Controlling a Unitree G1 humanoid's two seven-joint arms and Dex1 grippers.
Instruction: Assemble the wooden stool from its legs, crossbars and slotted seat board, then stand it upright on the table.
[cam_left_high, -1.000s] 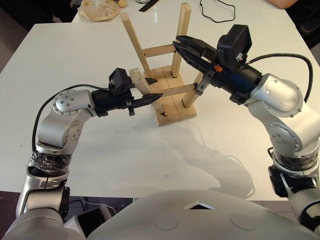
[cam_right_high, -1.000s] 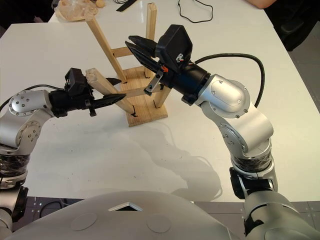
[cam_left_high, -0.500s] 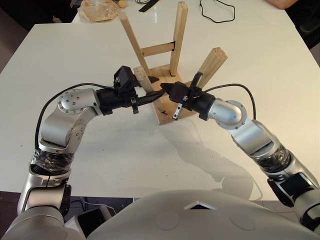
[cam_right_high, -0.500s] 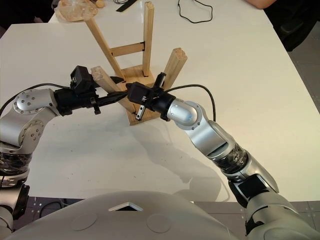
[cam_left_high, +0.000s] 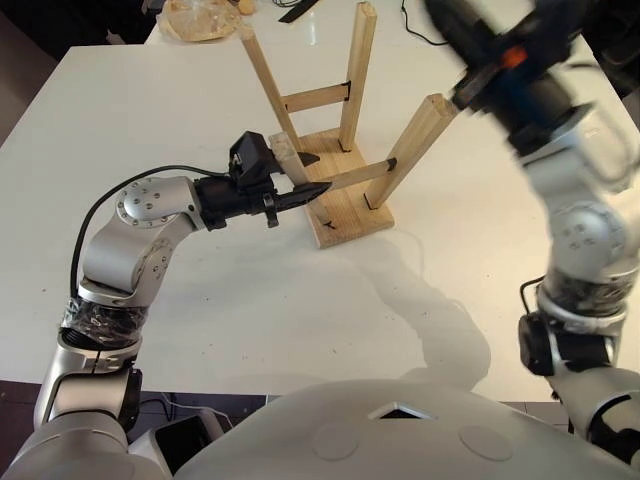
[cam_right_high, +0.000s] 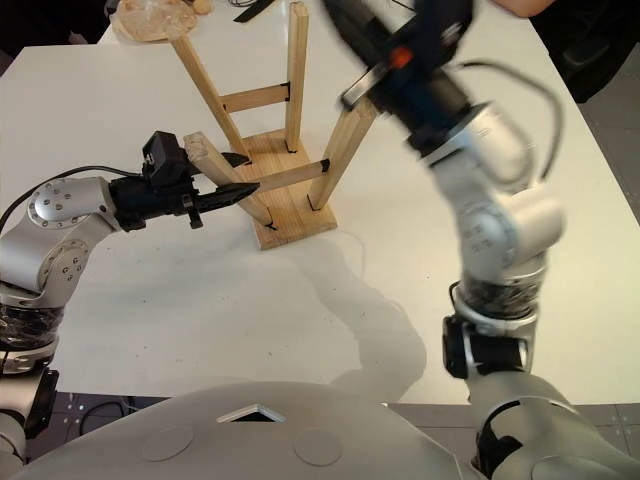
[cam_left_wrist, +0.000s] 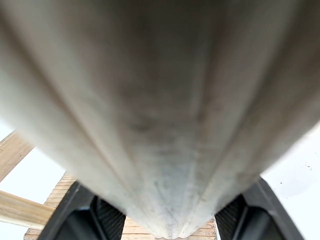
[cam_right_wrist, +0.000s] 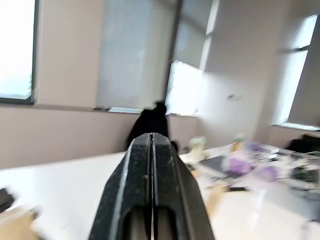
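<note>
While upside down on the table (cam_left_high: 150, 110), stool (cam_left_high: 350, 212); left gripper (cam_left_high: 308, 191) tight around one leg (cam_left_high: 284, 155); right gripper (cam_right_wrist: 151, 137) closed, empty

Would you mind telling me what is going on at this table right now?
The robot is assembling a wooden stool, which sits upside down with its seat board on the white table and its legs pointing up. The left gripper has its jaws shut on the nearest leg. The right gripper is high above the table's far right side, jaws shut and empty. The stool is not yet upright.
</note>
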